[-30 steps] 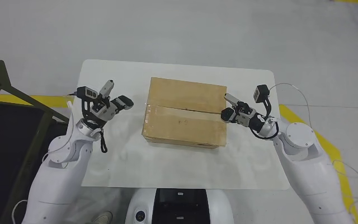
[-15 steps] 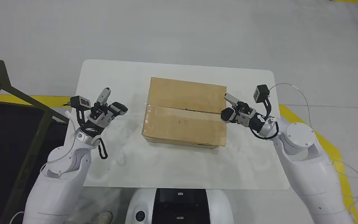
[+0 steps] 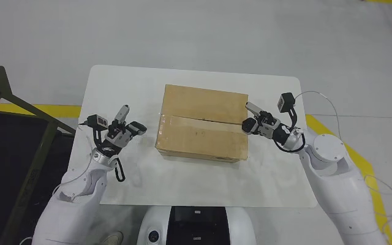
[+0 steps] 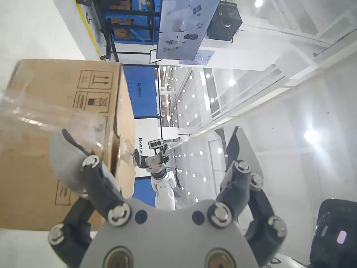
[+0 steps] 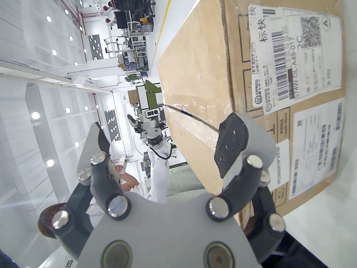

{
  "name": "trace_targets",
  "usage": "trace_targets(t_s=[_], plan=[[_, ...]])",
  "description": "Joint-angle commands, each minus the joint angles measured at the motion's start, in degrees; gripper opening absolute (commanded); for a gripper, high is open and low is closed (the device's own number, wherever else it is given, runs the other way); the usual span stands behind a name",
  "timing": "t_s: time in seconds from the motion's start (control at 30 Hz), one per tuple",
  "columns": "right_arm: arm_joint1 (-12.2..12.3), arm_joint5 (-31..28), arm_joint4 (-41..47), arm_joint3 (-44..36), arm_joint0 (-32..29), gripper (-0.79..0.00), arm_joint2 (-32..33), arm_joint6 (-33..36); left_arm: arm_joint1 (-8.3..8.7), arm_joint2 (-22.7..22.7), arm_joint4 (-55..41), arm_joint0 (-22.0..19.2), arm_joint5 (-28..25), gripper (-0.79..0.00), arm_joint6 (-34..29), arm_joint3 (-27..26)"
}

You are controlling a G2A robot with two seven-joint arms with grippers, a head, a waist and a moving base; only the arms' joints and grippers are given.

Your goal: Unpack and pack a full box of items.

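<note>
The cardboard box is located at the centre of the top view, on the white table. Both top flaps are closed, and the seam between them is covered with clear tape; the contents cannot be determined. Shipping labels are affixed to the right-hand end face of the box.

The right gripper is positioned at the right end of the box, level with the seam. Its fingers are spread apart and nothing is grasped; contact with the cardboard cannot be confirmed. The left gripper is positioned left of the box, near it but apart, above the table. Its fingers are likewise spread and nothing is held.

The table is surrounded by grey floor, on which a yellow line is marked at the left of the frame. A white hall with ceiling lights and a large screen is visible in the left wrist view.
</note>
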Motion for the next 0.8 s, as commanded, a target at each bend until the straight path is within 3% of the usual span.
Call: trace_targets(t_s=[0.0, 0.2, 0.47, 0.73, 0.77], plan=[[0.00, 0.00, 0.00, 0.00, 0.00, 0.000, 0.00, 0.00, -0.14, 0.16, 0.52, 1.37, -0.52, 0.000, 0.72, 0.92], [0.00, 0.00, 0.00, 0.00, 0.00, 0.000, 0.00, 0.00, -0.90, 3.04, 3.13, 0.86, -2.17, 0.000, 4.09, 3.99], [0.00, 0.00, 0.00, 0.00, 0.00, 0.000, 0.00, 0.00, -2.36, 7.59, 9.69, -3.23, -4.29, 0.000, 14.95, 7.50], [0.00, 0.00, 0.00, 0.00, 0.00, 0.000, 0.00, 0.00, -3.50, 10.64, 11.33, -7.85, -3.60, 0.000, 18.10, 11.24], [0.00, 0.00, 0.00, 0.00, 0.00, 0.000, 0.00, 0.00, -3.63, 10.83, 11.33, -8.23, -3.62, -0.040, 18.51, 11.63]])
